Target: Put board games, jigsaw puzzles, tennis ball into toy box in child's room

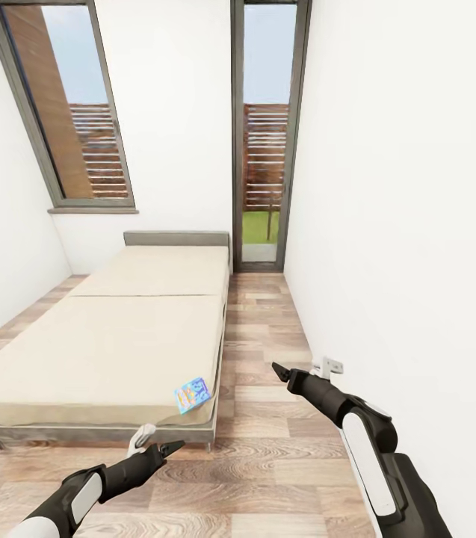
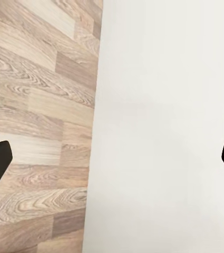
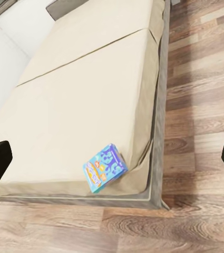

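A board game [image 1: 193,394] is seen at the bed's [image 1: 103,351] near right corner; both grippers, left [image 1: 172,447] and right [image 1: 276,369], are held spread and empty, likely for the approach.

Cream-beige bed [image 1: 110,329] at left-centre of head view, on wood-plank floor [image 1: 267,463]. One blue board game [image 1: 193,394] flat near lower-right corner of bed top.

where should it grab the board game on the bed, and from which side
Probably across its short width, coming from above: the board game lies flat near the bed's near right corner, turned at an angle. The right hand hangs over the floor beside that corner, likely closest.
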Tool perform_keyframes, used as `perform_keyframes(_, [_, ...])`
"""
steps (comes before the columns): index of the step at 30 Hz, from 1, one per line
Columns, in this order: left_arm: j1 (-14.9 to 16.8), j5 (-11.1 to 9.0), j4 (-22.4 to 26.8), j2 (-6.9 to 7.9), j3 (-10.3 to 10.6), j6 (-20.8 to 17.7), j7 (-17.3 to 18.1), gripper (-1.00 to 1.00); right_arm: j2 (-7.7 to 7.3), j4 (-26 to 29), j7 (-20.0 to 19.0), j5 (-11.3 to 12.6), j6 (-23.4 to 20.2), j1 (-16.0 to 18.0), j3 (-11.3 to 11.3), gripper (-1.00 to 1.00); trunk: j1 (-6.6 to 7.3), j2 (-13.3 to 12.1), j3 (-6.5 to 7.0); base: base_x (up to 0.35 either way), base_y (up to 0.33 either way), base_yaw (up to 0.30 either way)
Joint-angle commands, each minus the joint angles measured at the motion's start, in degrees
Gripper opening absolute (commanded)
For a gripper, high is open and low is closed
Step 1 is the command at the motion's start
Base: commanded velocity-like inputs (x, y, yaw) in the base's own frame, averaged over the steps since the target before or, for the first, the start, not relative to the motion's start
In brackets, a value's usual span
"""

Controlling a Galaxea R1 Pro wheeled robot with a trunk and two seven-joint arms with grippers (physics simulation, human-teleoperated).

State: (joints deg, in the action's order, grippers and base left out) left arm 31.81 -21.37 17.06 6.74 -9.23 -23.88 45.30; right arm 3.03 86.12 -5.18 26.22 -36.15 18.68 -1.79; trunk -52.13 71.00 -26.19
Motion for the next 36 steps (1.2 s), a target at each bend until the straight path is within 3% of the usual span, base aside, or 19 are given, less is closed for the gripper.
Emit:
perform_keyframes(1, [0.0, -0.3, 0.0, 0.01, -0.1, -0.5, 0.1, 1.0, 0.03, 0.0, -0.1, 0.0, -0.1, 0.1, 0.0, 1.0, -0.23, 0.5, -0.25, 0.0, 0.0, 0.0])
perform_keyframes(15, [0.1, -0.3, 0.0, 0.18, -0.1, -0.4, 0.2, 1.0, -0.31, 0.2, -0.3, 0.0, 0.3, 0.0, 1.2, 1.0, -3.3, 6.1, -2.76, 0.0, 0.0, 0.0])
perform_keyframes(31, [0.2, -0.5, 0.1, 4.32, -1.2, -1.1, 0.3, 1.0, -0.45, 0.2, -0.3, 0.0, 0.4, 0.1, 2.8, 1.0, -6.82, 12.5, -5.63, 0.0, 0.0, 0.0])
perform_keyframes(36, [0.3, -0.5, 0.1, 4.73, -2.5, -2.6, 0.4, 1.0, -0.45, 0.3, -0.3, 0.0, 0.4, 0.1, 4.0, 1.0, -7.91, 14.5, -6.53, 0.0, 0.0, 0.0])
